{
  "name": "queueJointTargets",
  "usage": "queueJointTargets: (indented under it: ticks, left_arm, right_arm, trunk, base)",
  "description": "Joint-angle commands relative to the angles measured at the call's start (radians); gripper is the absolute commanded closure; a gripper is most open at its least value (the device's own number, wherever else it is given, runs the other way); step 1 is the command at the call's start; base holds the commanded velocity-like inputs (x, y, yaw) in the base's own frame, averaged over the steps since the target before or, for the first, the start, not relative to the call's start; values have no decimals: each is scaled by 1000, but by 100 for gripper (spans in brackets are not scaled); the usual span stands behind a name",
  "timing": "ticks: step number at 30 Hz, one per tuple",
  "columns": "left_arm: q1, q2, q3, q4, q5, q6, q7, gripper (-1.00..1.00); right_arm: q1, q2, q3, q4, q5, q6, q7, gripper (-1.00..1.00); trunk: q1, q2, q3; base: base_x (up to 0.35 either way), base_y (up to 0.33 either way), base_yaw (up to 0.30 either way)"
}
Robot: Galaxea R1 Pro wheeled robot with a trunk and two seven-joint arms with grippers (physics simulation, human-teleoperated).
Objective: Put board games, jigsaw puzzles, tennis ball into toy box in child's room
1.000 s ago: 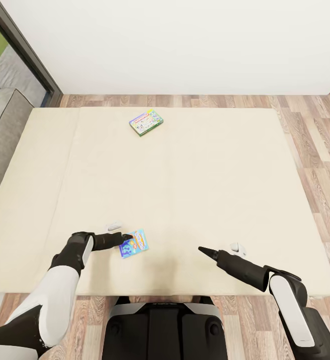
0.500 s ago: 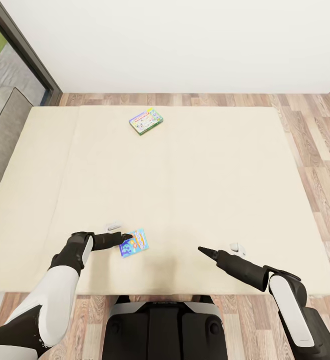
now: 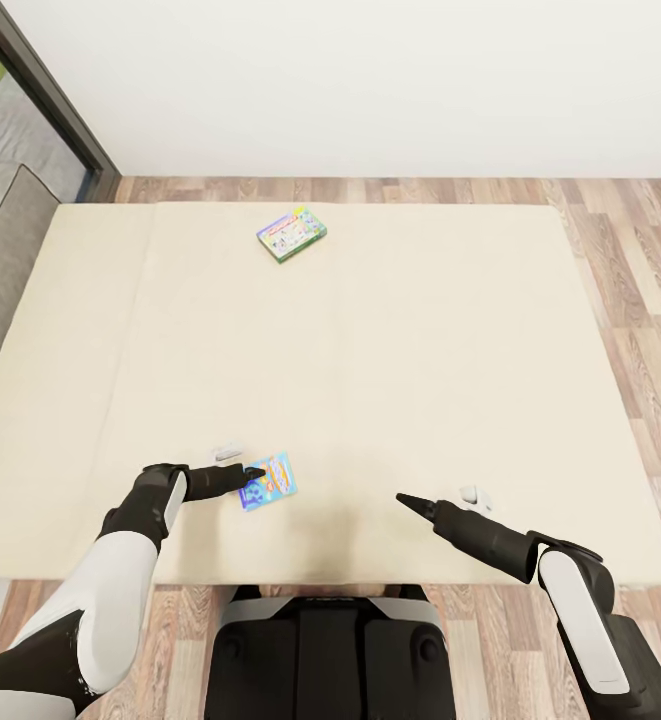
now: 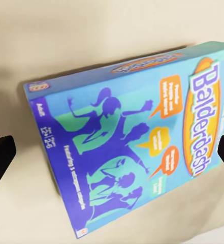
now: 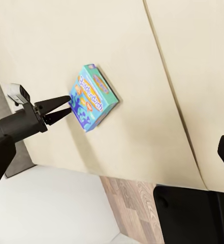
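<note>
A: The left hand is at the blue game, fingers spread either side of one end, not clamped. The box lies flat near the bed's front edge.

B: Stiff, light cardboard, I'd say (slick lid) — pinch across the short edges. Right hand hangs apart; open or closed, can't tell.

A: The green game sits far back. Nothing blocks the way.

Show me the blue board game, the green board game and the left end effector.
blue board game [image 4: 137, 147], left wrist view, lid centre
green board game [image 3: 292, 234], head view, lid centre
left end effector [image 5: 66, 107], right wrist view, between fingertips
</note>
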Motion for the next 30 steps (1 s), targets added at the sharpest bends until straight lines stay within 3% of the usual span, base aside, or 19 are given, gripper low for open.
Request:
queueJointTargets:
  ticks: [1,30]
  left_arm:
    - [-1,-1,8,-2,-10,5,-9,-100]
    - [-1,-3,7,-2,-10,-12,-15,-100]
  right_arm:
    - [0,0,-1,0,8,4,10,-100]
    - [0,0,0,0,8,4,10,-100]
  trunk:
    - [1,-2,-2]
    - [1,-2,-6]
  base:
    - [0,0,0]
    - [0,0,0]
